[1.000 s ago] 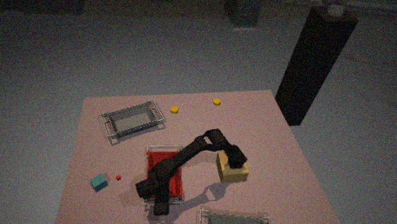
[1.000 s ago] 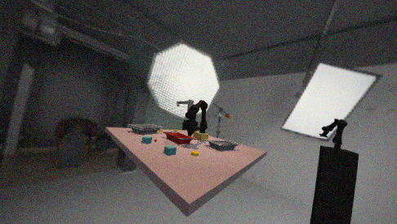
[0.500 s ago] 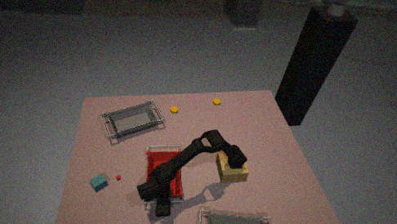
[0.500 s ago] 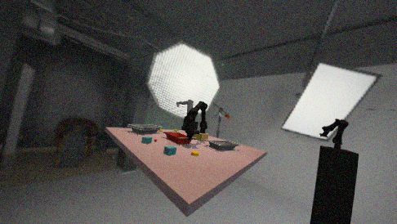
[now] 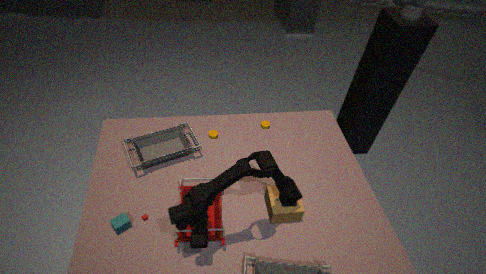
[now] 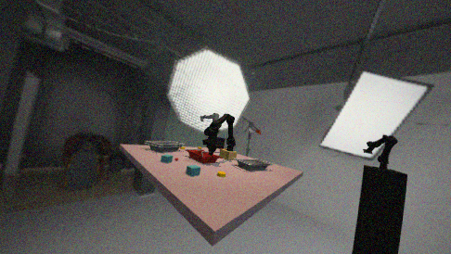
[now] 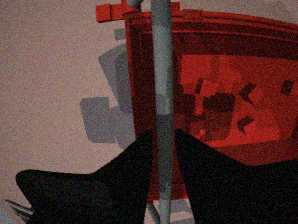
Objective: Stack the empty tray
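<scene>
The red loaded tray (image 5: 219, 207) (image 6: 197, 155) (image 7: 215, 15) stands on the table with small red blocks (image 7: 250, 92) inside. Its near wire bar (image 5: 216, 230) (image 7: 163, 75) stands over the tray, a little inside the end wall. Its far wire bar (image 5: 200, 179) is out beyond the other end. My gripper (image 7: 162, 135) is at the near bar, its fingers slightly apart with the bar seen between the tips; I see no grip on it. The arm hides much of the tray in the top view. A grey empty tray (image 5: 165, 159) (image 6: 163, 147) lies at the far left.
Another grey tray (image 5: 290, 267) (image 6: 252, 165) lies at the near edge of the top view. The arm's base sits on a yellow block (image 5: 286, 215) (image 6: 227, 155). Teal cubes (image 5: 121, 223) (image 6: 193, 171), a small red piece (image 5: 145, 217) and yellow discs (image 5: 213, 134) (image 6: 222, 174) lie around.
</scene>
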